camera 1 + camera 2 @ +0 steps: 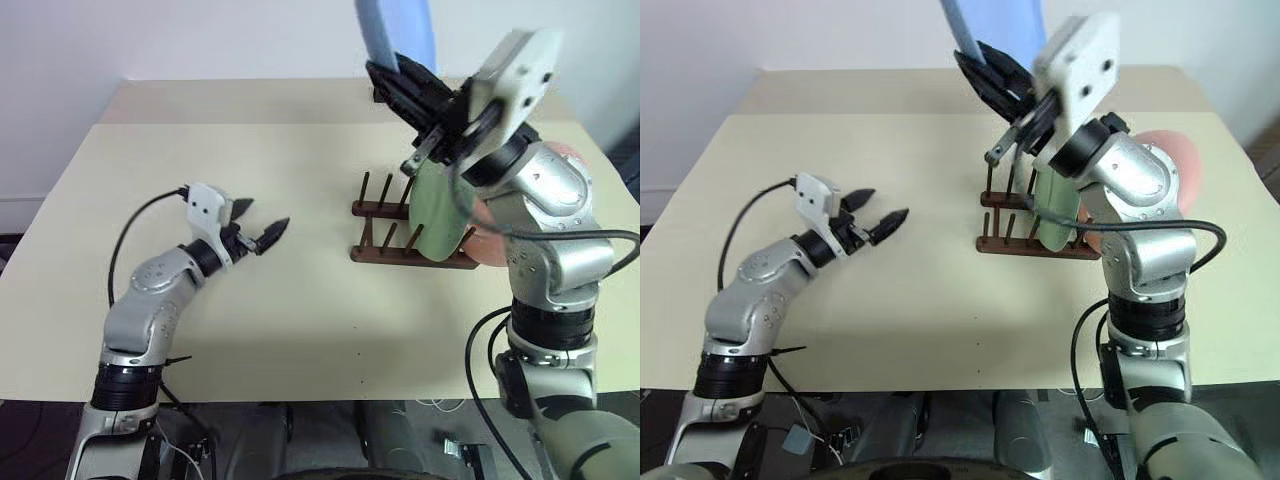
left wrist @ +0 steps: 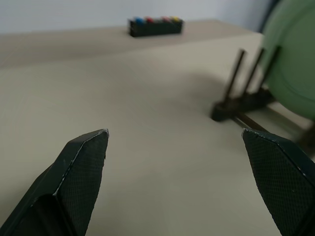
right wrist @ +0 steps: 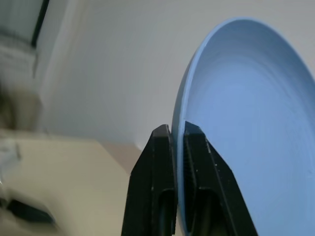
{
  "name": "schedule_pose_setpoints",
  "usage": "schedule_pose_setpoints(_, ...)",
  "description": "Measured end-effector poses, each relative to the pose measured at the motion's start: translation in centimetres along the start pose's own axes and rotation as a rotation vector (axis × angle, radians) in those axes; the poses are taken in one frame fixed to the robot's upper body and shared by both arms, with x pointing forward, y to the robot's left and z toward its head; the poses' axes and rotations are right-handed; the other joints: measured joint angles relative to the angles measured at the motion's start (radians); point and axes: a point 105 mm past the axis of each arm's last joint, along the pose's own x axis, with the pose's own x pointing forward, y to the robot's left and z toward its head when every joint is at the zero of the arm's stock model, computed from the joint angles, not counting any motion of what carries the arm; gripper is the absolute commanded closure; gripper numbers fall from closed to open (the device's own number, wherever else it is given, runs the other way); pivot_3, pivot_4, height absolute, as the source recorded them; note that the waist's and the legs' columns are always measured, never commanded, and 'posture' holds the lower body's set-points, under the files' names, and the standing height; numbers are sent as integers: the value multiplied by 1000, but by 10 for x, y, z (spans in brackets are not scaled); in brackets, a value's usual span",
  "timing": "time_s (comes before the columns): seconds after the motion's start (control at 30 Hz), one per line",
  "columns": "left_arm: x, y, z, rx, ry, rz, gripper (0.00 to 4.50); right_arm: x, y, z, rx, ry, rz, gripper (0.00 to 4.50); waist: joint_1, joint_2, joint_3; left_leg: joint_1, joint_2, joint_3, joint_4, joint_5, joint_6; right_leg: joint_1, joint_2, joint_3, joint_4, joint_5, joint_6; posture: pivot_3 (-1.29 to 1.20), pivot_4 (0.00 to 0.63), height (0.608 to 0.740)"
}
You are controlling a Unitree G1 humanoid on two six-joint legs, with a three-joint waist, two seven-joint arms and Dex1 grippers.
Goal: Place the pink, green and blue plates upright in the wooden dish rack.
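**Two plates racked, the blue one in the air**

Nearest the camera in the left eye view are the two arms rising from the bottom edge. At centre left the left gripper (image 1: 262, 226) hangs just above the bare table (image 1: 300, 330), its fingers (image 2: 83, 167) spread wide and grasping nothing. At upper right the right gripper (image 1: 395, 80) is lifted high, its fingers (image 3: 162, 167) clenched on the rim of the blue plate (image 1: 395, 30), which stands on edge and runs out of the top of the frame.

Below it, at right of centre, sits the wooden dish rack (image 1: 385, 250). The green plate (image 1: 440, 215) stands upright between its pegs, and the pink plate (image 1: 490, 235) shows just behind it, mostly hidden by the right arm, apparently upright too. Several pegs on the rack's left side stand free.

By this reading two of three plates are placed. What remains is to lower the blue plate into a free slot and let it go.
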Motion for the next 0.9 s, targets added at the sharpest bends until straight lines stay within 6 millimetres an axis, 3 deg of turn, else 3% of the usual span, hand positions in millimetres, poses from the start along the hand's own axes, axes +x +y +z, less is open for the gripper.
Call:
schedule_pose_setpoints(0.17, 1, -7, 0, -2, 0, -46, 51, -12, -2, -12, 302, 16, -105, 4500, -1, 1, 0, 0, 0, 0, 0, 0, 0, 0, 0, 0, 0, 0, 0, 0, 150, 740)
schedule_pose_setpoints(0.33, 5, -18, -6, 0, 19, -110, 51, -19, 5, -13, 485, 2, -157, 4500, -1, 1, 0, 0, 0, 1, 0, 0, 0, 0, 0, 0, 0, 0, 0, 0, 150, 740)
schedule_pose_setpoints(0.9, -1, -31, -12, 45, 46, -189, 51, -38, 20, -41, 701, 99, -197, 4500, -2, 1, 0, 0, 0, 1, 0, 0, 0, 0, 0, 0, 0, 0, 0, 0, 150, 740)
